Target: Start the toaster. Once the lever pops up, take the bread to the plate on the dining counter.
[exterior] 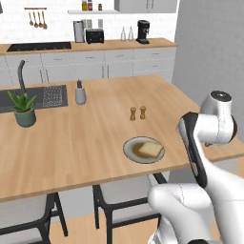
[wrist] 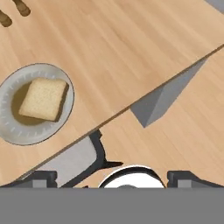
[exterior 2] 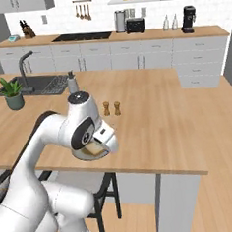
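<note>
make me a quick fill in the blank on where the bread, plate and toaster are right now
1. The bread lies on the ____, near the edge of the dining counter.
2. The toaster sits on the far worktop beside a ____ canister.
3. Two small brown shakers stand ____ the plate on the counter, not on it.
4. The claw's tips are spread, so it is ____.

Missing words: plate; silver; beyond; open

White tiled wall [exterior 2: 56, 21] at the far side, white cabinets [exterior 2: 133, 60] beneath a wood worktop, light wood floor [exterior 2: 228, 198], dark-framed stools [exterior: 121, 200] near.
</note>
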